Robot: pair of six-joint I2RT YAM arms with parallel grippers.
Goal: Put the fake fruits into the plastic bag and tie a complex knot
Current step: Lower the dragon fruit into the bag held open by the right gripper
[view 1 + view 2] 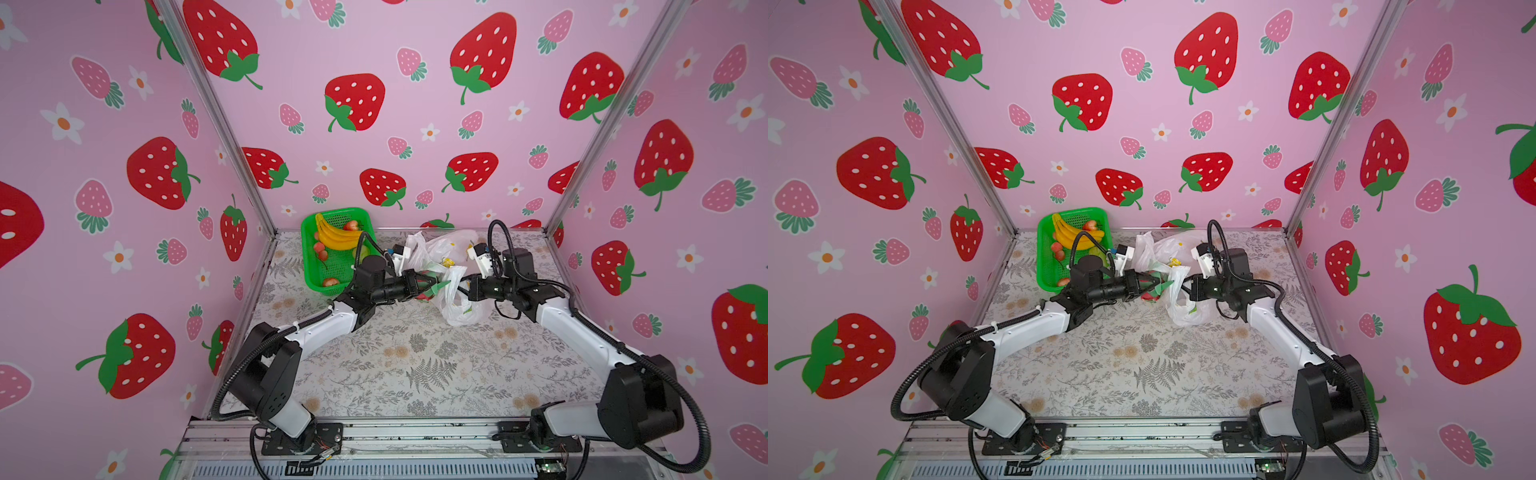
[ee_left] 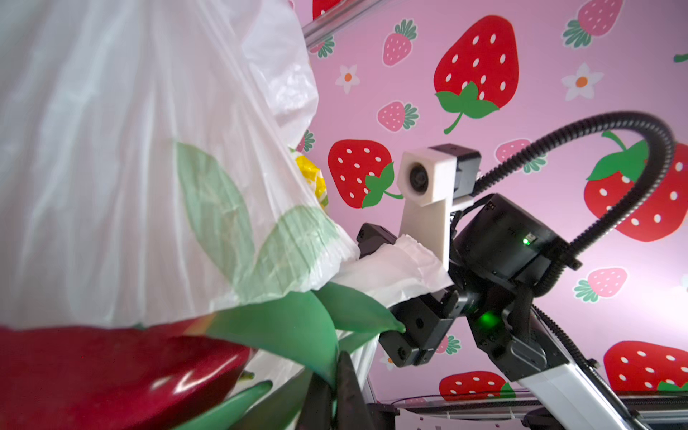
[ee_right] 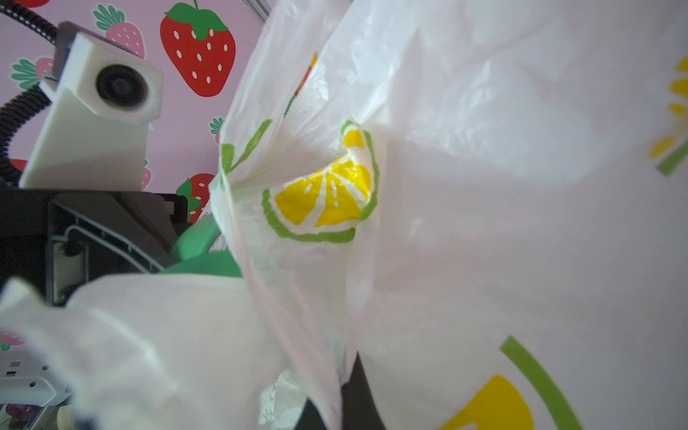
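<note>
The white plastic bag (image 1: pixel 457 309) (image 1: pixel 1183 311) with lemon prints lies crumpled at the table's middle back. My right gripper (image 1: pixel 462 289) (image 3: pixel 346 376) is shut on a fold of its rim, and the film fills the right wrist view. My left gripper (image 1: pixel 432 286) (image 2: pixel 337 359) is shut on a green scale of the red dragon fruit (image 1: pixel 424 296) (image 2: pixel 93 372), holding it against the bag's left side. The yellow bananas (image 1: pixel 336 237), small red fruits (image 1: pixel 320 249) and a green fruit (image 1: pixel 362 252) lie in the basket. The knot is out of view.
The green perforated basket (image 1: pixel 309 266) stands at the back left, just behind my left wrist. Strawberry-patterned walls close in the left, right and back sides. My right gripper's black jaws (image 2: pixel 417 327) show close in the left wrist view, with bag film between them.
</note>
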